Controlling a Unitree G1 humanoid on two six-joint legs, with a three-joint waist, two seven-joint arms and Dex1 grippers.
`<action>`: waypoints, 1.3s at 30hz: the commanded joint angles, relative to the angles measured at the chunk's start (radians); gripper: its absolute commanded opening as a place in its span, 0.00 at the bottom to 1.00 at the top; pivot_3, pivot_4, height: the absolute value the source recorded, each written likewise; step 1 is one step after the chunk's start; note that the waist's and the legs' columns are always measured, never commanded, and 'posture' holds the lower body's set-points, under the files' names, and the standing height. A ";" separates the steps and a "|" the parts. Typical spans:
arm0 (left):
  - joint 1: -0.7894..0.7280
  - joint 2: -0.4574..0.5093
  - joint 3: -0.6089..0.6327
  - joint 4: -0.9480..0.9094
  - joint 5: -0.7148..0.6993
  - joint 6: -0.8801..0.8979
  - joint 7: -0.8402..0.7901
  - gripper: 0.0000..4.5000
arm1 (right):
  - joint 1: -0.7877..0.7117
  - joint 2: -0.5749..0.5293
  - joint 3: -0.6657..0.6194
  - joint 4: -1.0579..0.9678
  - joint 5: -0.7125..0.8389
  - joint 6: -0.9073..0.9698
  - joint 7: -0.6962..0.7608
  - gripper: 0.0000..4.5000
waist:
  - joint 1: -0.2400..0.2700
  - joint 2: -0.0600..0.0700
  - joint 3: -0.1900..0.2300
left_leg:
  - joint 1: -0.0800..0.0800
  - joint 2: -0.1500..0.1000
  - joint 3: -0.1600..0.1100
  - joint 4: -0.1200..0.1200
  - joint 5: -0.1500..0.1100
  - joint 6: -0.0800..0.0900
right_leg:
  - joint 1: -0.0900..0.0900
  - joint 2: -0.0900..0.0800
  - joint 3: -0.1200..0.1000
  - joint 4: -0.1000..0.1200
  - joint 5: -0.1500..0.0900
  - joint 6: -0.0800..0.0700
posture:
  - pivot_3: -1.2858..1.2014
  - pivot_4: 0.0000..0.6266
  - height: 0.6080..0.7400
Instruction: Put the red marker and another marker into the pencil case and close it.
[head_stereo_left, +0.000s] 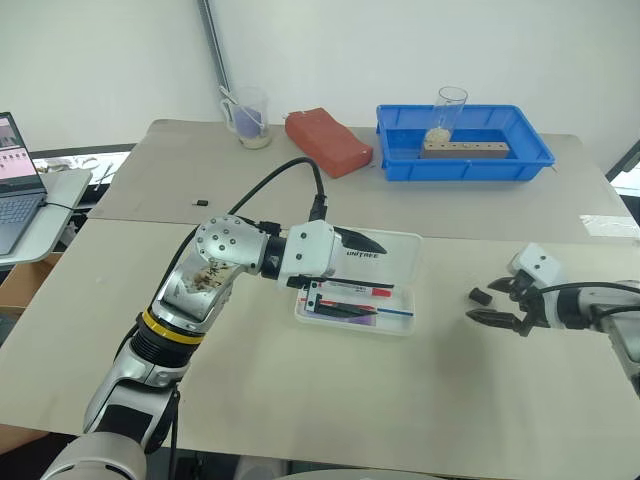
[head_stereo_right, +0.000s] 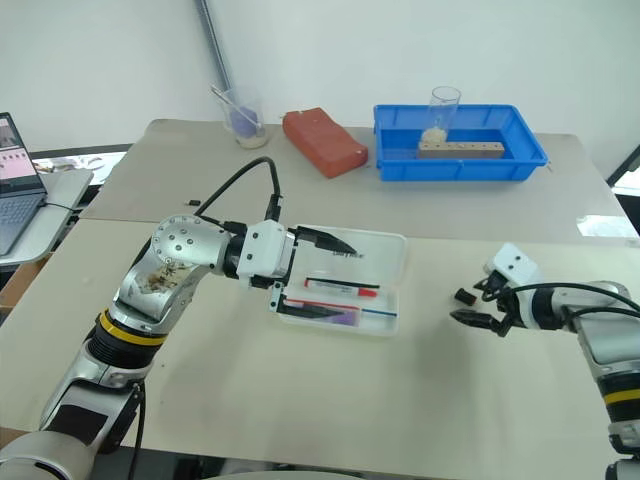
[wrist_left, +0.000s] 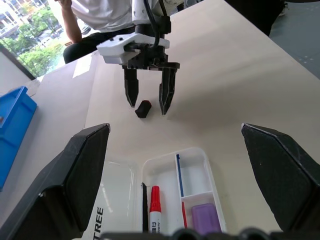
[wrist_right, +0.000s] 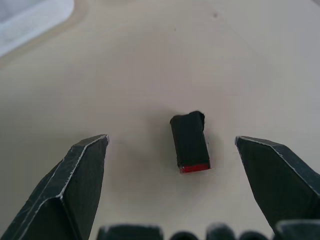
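Your left gripper (head_stereo_left: 372, 243), jaws wide and empty, hovered at the flat white hinged plastic pencil case's (head_stereo_left: 400, 270) nine o'clock edge; lid open, long axis three-to-nine.

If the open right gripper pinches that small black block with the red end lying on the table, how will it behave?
The small black block with a red end looks short, so likely light and stiff. Its flat faces suggest it should slide rather than roll. Being tiny between the wide-open right gripper fingers, it may twist or pop out if pinched off-centre.
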 joint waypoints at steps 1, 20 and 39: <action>0.000 0.006 0.023 -0.040 -0.014 -0.006 0.014 1.00 | -0.046 0.017 0.008 0.037 -0.028 -0.032 0.013 0.94 | -0.002 0.000 0.000 | 0.000 0.000 0.000 0.001 0.000 0.000 | 0.001 0.000 0.000 0.000 0.000 0.000 | 0.52 0.24 1.00; 0.062 0.135 -0.003 -0.083 -0.001 0.060 -0.042 1.00 | -0.006 0.047 0.011 -0.415 0.096 0.128 0.103 0.06 | -0.013 0.004 0.001 | 0.001 0.001 -0.002 -0.001 0.000 0.000 | 0.002 0.002 0.000 0.001 0.000 0.000 | 0.52 0.24 1.00; 0.100 0.184 0.002 -0.132 -0.006 0.082 -0.036 1.00 | -0.086 0.125 0.228 -0.461 -0.014 0.125 0.083 0.17 | 0.000 0.003 0.001 | 0.000 0.000 -0.002 0.000 0.000 0.000 | 0.001 0.001 -0.001 0.000 -0.001 0.001 | 0.52 0.24 1.00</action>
